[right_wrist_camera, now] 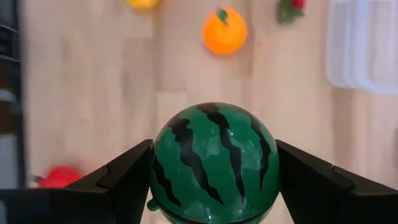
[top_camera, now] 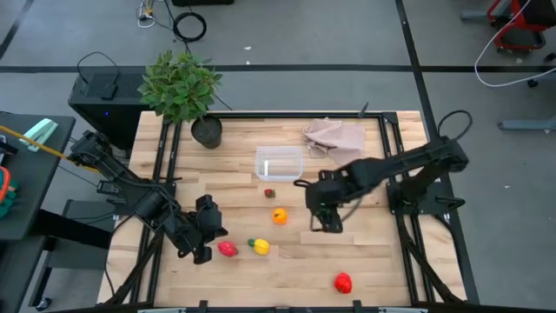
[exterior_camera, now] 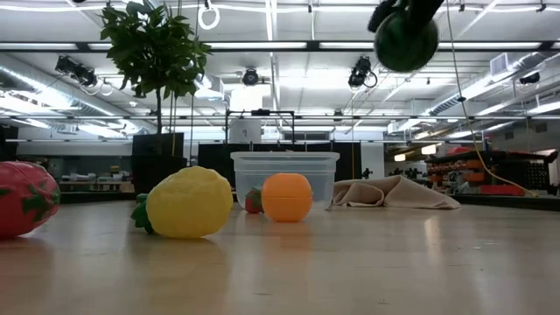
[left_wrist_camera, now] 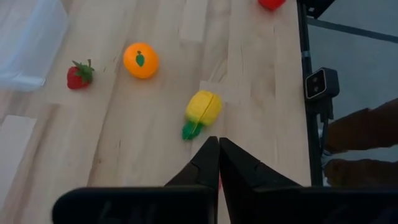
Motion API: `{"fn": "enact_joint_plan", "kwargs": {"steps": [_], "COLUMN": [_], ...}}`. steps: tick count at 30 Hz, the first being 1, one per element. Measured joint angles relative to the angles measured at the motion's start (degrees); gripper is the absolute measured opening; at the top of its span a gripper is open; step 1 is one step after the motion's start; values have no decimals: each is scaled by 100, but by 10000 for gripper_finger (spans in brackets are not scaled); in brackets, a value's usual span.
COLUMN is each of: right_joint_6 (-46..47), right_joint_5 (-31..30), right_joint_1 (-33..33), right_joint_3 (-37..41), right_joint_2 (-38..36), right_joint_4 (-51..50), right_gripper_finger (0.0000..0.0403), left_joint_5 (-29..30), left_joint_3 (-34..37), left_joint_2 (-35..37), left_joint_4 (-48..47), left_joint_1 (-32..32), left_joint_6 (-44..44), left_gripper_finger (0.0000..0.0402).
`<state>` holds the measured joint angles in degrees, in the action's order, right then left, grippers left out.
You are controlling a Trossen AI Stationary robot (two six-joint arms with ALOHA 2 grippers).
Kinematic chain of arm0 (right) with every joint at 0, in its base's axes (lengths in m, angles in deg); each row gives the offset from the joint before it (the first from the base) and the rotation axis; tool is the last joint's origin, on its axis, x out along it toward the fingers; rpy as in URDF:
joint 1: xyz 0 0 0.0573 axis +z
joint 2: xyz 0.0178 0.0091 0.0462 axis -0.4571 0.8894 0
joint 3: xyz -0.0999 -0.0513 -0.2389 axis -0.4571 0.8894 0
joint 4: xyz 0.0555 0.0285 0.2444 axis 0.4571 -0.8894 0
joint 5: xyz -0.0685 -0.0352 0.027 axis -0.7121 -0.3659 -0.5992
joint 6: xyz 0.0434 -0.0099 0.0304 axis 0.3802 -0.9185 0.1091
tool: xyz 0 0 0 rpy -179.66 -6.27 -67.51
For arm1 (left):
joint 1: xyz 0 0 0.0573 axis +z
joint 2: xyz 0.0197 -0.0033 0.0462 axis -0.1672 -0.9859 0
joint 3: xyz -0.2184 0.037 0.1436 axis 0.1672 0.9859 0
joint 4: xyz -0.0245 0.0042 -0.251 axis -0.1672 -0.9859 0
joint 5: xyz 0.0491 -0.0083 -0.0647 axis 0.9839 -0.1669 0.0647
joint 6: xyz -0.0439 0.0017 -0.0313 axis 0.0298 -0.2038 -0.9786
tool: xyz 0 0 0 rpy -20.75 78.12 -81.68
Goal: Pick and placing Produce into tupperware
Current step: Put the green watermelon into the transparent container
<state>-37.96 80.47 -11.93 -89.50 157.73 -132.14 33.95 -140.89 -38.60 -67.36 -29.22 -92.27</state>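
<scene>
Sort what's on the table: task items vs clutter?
Task items:
tupperware
watermelon, held in the right gripper
orange
strawberry
lemon
red piece beside the shut left gripper
red piece near the front edge

Clutter:
potted plant
cloth

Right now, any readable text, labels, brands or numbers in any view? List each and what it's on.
None readable.
Tupperware: no label visible.
Watermelon in the right gripper: stripes only, no print.
Orange, lemon, strawberry: no markings.
Room behind the table, low view: any signs there are too small and blurred to read.
</scene>
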Motion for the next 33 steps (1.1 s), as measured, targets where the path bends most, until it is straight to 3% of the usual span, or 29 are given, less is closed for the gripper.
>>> {"fn": "enact_joint_plan", "kwargs": {"steps": [6,14,18,28,33], "right_joint_6": [-1077,-1135,-1253,-1645,-1741], "right_joint_5": [-80,-110,-104,5,2], "right_joint_1": [-244,-697,-899,-1791,-2318], "right_joint_3": [-1415,-3567,-4220,-4471,-4462], "right_joint_2": [1180,2457,2841,3351,3366], "right_joint_4": [-744,-966,-1150,-1973,-1796], "right_gripper_finger": [299,299,299,299,299], "left_joint_5": [-2,-2,-50,-61,-59], "left_joint_3": [0,0,0,0,0], "left_joint_2": [2,2,2,2,2], "left_joint_4": [-157,-182,-190,-329,-366], "left_joint_1": [2,0,0,0,4], "left_joint_6": [-3,-158,-156,-149,-148], "left_gripper_finger": [13,24,17,18,24]}}
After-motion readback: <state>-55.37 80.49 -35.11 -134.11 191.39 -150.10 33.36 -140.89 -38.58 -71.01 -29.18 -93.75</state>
